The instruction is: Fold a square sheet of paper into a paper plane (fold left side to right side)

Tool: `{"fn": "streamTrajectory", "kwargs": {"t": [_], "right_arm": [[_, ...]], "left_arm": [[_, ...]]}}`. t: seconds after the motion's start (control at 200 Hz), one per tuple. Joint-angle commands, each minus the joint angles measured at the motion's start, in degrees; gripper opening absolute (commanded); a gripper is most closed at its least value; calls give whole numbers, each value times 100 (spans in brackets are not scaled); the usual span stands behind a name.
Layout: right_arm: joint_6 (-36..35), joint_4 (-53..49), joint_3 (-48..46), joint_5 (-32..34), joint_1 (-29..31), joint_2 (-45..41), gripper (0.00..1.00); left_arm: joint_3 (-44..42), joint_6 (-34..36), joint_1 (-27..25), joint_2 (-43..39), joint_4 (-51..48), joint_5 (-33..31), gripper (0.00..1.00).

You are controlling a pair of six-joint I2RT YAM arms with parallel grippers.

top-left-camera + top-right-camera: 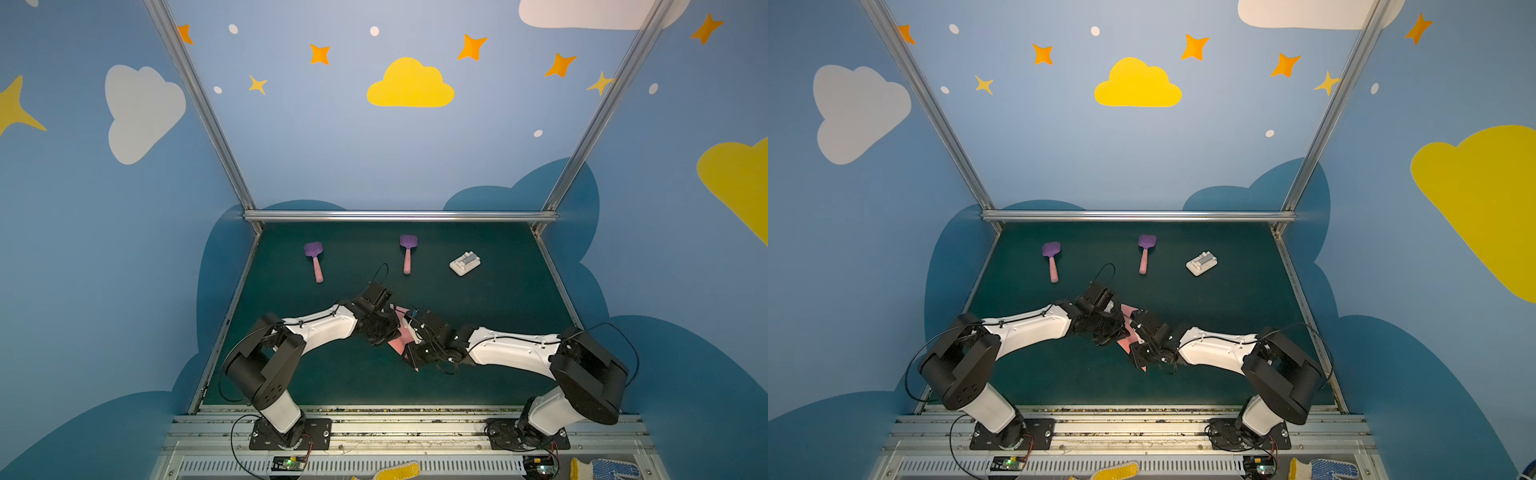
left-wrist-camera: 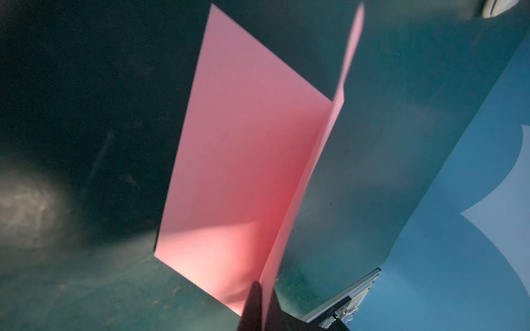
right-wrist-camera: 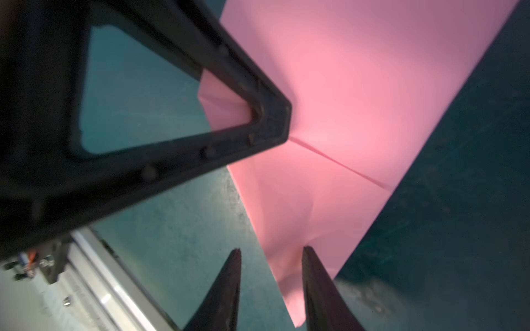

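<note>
At the near edge, a yellow dotted glove (image 1: 395,471) and a white-and-blue glove (image 1: 602,469) lie by the metal rail (image 1: 415,428) that carries the arms' bases. Beyond it, both arms reach inward over the dark green worktop (image 1: 332,374) and meet near its middle, above the square sheet of paper (image 1: 397,344) (image 1: 1125,344). In both top views only pink slivers of it show between the black grippers.

The left gripper (image 2: 259,286) is closed tight. In the left wrist view its dark fingers pinch the edge of a flap of the sheet (image 2: 243,157). That flap stands up from the part lying flat on the worktop, meeting it along a straight crease.

The right gripper (image 3: 271,252) stands partly open, its two fingertips clearly apart. A pointed corner of the sheet (image 3: 358,86) runs down between them, and one fingertip (image 3: 317,283) overlaps the paper's edge, but they clamp nothing. In that same view a finger of the left gripper, a black triangular frame, has its tip against the pink surface beside a crease line.

Farther back, well apart from the paper, two purple spatulas (image 1: 316,262) (image 1: 407,253) with pink handles lie on the worktop, with a small white block (image 1: 464,263) to their right.
</note>
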Motion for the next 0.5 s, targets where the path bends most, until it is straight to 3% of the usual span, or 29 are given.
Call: {"fn": "streamTrajectory", "kwargs": {"t": [0.0, 0.496], "right_arm": [[-130, -433, 176, 716, 211, -35, 39], [-240, -845, 371, 1710, 645, 132, 33]], "left_arm": [[-134, -286, -12, -120, 149, 72, 4], [-253, -407, -9, -316, 79, 162, 4]]}}
